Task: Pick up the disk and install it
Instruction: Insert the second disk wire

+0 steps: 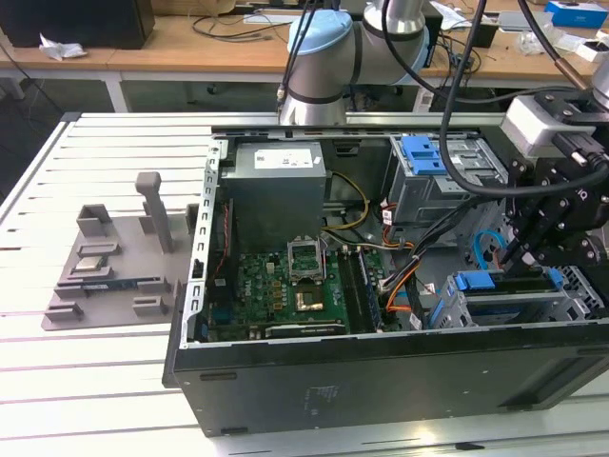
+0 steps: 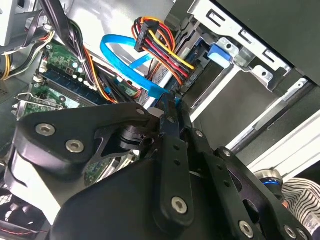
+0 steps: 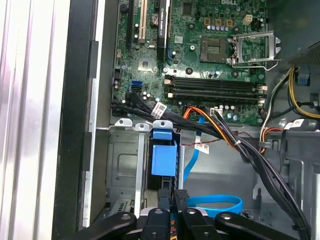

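The disk point(image 3: 164, 160) stands edge-on in the drive cage point(image 3: 122, 165) at the case's corner, its blue plastic rail end showing. In the exterior view the disk point(image 1: 500, 297) lies in the lower cage on that view's right, blue rails along it. My gripper point(image 3: 173, 192) hangs just over the disk's outer end, fingers pressed together with nothing seen between them. The gripper point(image 1: 521, 255) sits above the cage in the exterior view. In the second wrist view the gripper point(image 2: 170, 100) points down toward the cage, in front of a blue cable.
The open computer case point(image 1: 381, 376) holds a grey power-supply box point(image 1: 274, 186), a green motherboard point(image 1: 285, 286) and an upper cage with a bare blue bracket point(image 1: 423, 152). A black and orange cable bundle point(image 3: 240, 145) and a blue flat cable point(image 3: 215, 202) run close by. A grey fixture point(image 1: 105, 257) lies on the table.
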Robot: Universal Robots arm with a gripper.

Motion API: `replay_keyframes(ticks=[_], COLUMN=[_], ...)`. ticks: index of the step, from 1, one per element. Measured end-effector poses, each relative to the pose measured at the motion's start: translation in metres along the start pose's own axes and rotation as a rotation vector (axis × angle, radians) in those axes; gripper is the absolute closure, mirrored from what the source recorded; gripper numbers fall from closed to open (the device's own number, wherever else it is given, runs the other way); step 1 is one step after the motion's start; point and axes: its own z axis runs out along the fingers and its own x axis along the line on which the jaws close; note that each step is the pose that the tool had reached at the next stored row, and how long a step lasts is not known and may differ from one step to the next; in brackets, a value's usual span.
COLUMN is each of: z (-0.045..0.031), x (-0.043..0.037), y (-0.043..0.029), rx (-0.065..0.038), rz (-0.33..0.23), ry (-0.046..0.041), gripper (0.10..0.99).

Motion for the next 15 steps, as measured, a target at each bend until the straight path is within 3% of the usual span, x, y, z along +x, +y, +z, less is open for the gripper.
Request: replay_keyframes(ticks=[15], z=[0.0056], x=[0.0001], y=[-0.0007], rx=[0.0], rz=[0.0], ry=[0.0002], gripper=[0.925])
